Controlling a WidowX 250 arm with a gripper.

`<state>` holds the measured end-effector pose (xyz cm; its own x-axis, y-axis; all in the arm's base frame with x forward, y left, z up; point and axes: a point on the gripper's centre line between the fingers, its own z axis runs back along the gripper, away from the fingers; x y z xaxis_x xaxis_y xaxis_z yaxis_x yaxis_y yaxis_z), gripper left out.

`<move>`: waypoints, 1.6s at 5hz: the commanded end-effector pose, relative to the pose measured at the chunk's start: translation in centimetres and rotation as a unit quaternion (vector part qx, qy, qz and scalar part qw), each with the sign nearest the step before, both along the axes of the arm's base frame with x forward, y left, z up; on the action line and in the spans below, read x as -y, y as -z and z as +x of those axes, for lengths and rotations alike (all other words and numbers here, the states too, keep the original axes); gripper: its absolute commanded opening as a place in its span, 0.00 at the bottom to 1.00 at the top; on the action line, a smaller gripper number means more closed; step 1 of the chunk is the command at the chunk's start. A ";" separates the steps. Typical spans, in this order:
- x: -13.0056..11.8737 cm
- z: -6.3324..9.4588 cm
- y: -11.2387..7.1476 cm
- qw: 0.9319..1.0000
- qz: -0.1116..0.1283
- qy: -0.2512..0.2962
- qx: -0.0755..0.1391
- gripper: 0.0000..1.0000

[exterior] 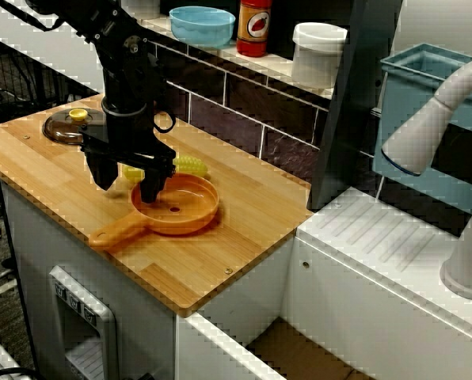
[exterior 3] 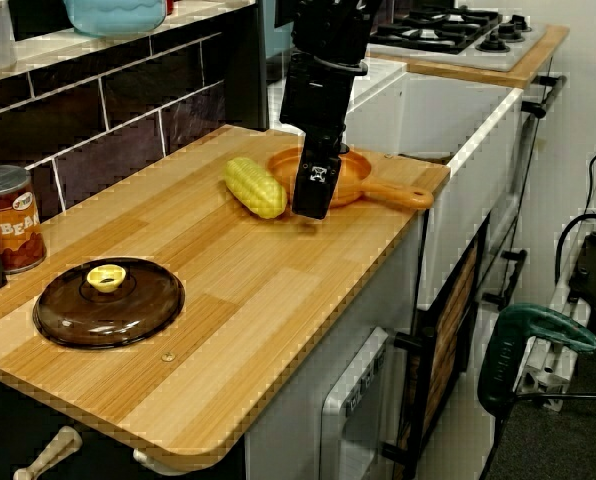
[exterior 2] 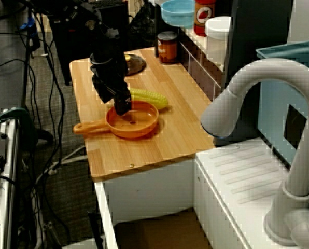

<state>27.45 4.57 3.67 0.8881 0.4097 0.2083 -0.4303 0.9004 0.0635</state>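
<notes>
lid: brown glass lid (exterior: 70,125) with a yellow knob, flat on the far left end of the bench (exterior: 220,261), well away from the action
can: tin of beans (exterior 3: 8,220) standing against the tiled wall (exterior: 244,103) near the lid; only the view from the lid end shows it properly
fingers: the fingers (exterior: 150,186) point straight down, spread wide, with nothing in them. One tip dips inside the pan at the handle side, the other hangs over bare bench outside it. Can't tell if the inner tip touches the bottom
pan: orange pan (exterior: 208,214), handle pointing to the front edge of the bench. Nothing in it except that one fingertip
corn: corn cob (exterior: 190,165) on the bench, not in the pan, just beside the pan's back rim
corn vs fingers: it's on the wall side of the fingers. In the front view a bit of yellow shows through the gap, but the view from the sink side puts it behind them, not between
corn axis: lies slantwise, one end close to the finger in the pan, the other running off toward the wall
shelf: on the shelf (exterior: 275,62), a blue bowl (exterior: 202,25) (can't see inside), a red bottle (exterior: 254,28) and a white tub (exterior: 317,51) that looks lidded
far right: blue bin (exterior: 426,95), inside hidden, and a grey tap (exterior: 434,119)
</notes>
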 end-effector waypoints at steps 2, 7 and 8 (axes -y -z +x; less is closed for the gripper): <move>-0.5 0.0 -0.2 1.000 -0.009 0.008 0.022 0.00; -2.8 -1.6 -7.0 0.996 -0.052 0.016 0.065 0.00; -4.7 -1.9 -8.2 0.996 -0.060 0.025 0.065 0.00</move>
<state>25.29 8.95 10.55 0.8883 0.4015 0.2231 -0.3889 0.9159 -0.1000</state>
